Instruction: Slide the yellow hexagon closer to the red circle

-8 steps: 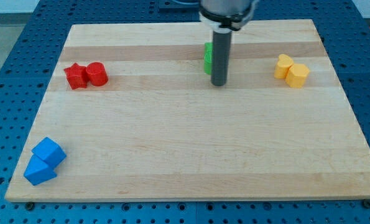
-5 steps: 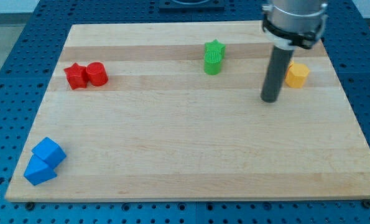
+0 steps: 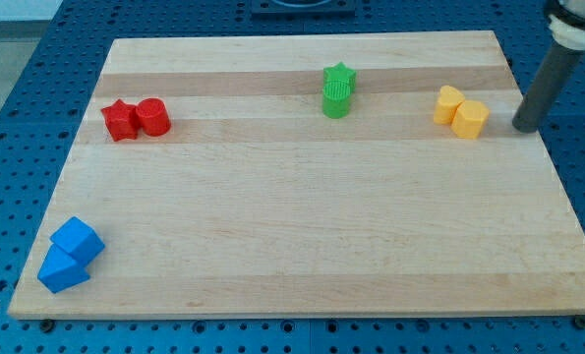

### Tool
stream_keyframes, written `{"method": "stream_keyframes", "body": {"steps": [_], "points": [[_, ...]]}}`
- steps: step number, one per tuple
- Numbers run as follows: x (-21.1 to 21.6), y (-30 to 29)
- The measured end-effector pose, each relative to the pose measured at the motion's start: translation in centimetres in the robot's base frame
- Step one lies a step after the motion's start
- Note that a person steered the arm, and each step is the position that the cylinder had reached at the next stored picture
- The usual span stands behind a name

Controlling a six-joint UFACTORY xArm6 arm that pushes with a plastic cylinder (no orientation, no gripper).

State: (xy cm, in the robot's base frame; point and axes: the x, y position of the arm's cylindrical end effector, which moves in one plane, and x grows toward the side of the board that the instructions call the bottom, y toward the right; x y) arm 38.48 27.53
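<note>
My tip (image 3: 524, 127), the lower end of the straight dark rod, rests on the pale wooden board (image 3: 302, 246) near its right edge, at about 3 o'clock from the yellow blocks. It has no jaws to open or close; it touches nothing, with a bare strip of wood between it and the nearest block.

The task's piece, the small yellow plastic hexagon (image 3: 470, 118), sits toward the view's upper right. A second yellow block (image 3: 448, 102), whose shape I cannot make out surely, touches it at about 10 o'clock. The red plastic circle (image 3: 153, 116) lies far off at 9 o'clock from the hexagon, across most of the board, with a red star-shaped block (image 3: 121, 120) pressed against its left side.

The relation that matters: the hexagon lies at 9 o'clock from my tip, just beside it, and the red circle lies further along nearly that same line. So the tip, the hexagon and the goal stand almost in 1 row, and I judge a push toward 9 o'clock would send the hexagon the right way. The other yellow block, on the hexagon's upper-left side, may be caught and dragged along or turn the hexagon off course.

The 2 stacked-looking green blocks (image 3: 337, 90), a star and a round one in front of it, stand a little above that line, near 10 o'clock from the hexagon. 2 blue blocks (image 3: 70, 254) lie well clear at the lower left.
</note>
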Motion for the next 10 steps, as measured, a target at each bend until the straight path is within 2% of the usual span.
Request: {"method": "stream_keyframes", "body": {"steps": [6, 8, 10], "points": [[0.4, -8.7], [4.5, -14.4], [5.9, -16.5]]}}
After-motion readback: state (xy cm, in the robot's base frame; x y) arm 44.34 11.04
